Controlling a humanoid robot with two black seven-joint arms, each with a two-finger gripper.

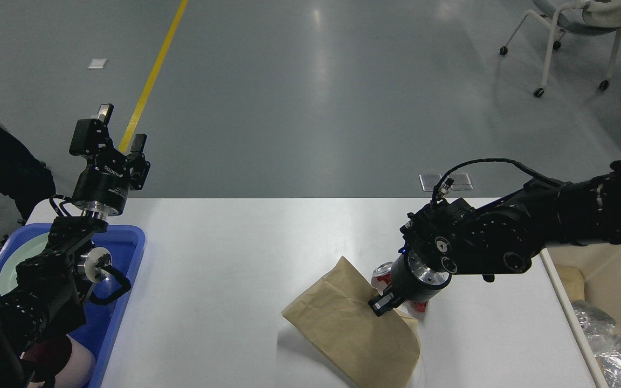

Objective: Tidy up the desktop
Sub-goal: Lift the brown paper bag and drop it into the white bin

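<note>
The white desktop [246, 253] fills the lower middle of the head view. A brown paper bag [353, 323] is at its front right, tilted and lifted at one edge. My right gripper [380, 305] points down and is shut on the bag's upper right edge. A crushed red can [381, 270] lies just behind the bag, mostly hidden by my right wrist. My left gripper [118, 128] is open and empty, raised above the table's back left corner.
A blue tray [130, 240] holding a pale green plate [22, 258] stands at the left edge under my left arm. A beige bin [618, 280] with crumpled foil [609, 350] stands off the right edge. A wheeled chair [574, 32] stands far back right.
</note>
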